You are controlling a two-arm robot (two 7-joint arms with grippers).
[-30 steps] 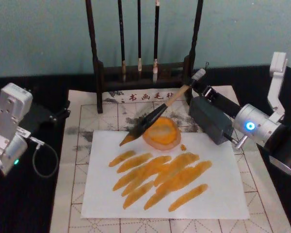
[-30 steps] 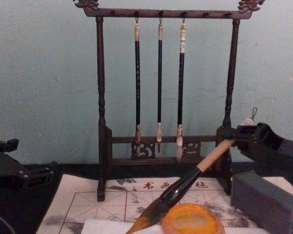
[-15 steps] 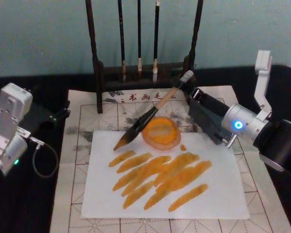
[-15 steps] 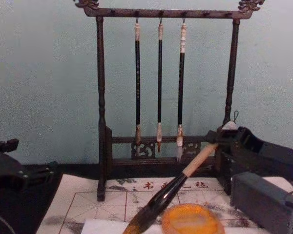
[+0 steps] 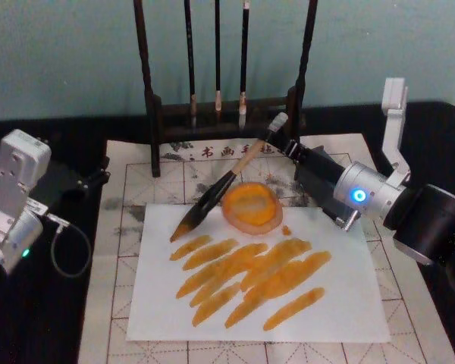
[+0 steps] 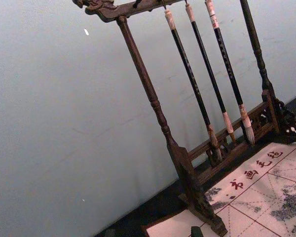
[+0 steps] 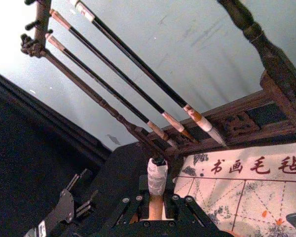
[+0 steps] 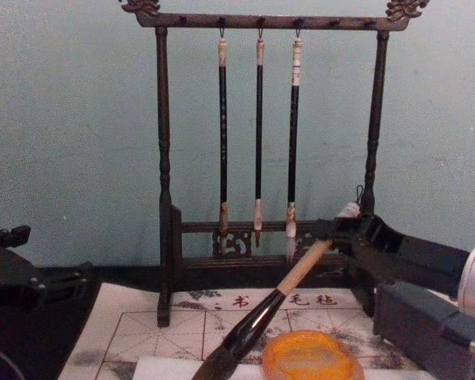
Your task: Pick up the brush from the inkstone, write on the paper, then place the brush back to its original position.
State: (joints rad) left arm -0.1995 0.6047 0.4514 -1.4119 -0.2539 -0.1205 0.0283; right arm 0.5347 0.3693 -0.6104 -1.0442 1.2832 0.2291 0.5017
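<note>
My right gripper [image 5: 287, 145] is shut on the brush [image 5: 220, 189] near the top of its pale handle. The brush slants down to the left past the inkstone [image 5: 250, 206], a round orange dish. Its dark tuft is at the upper left edge of the paper [image 5: 341, 303], and I cannot tell if it touches. Several orange strokes cover the white sheet. From the chest, the brush [image 8: 257, 324] slants down from the right gripper [image 8: 338, 232]. In the right wrist view the handle's white-wrapped end [image 7: 157, 177] sticks up between the jaws. My left gripper [image 5: 91, 178] is parked at the left.
A dark wooden rack [image 5: 155, 114] with three thin hanging brushes [image 8: 258, 134] stands at the back. A grey block [image 8: 427, 328] sits right of the dish, under my right arm. The beige gridded mat [image 5: 117, 303] lies beneath the paper. A cable [image 5: 61, 250] loops beside the left arm.
My right gripper has moved left with the brush. The tuft has slid left and nearer along the paper's upper edge, away from the dish. The left arm has not moved.
</note>
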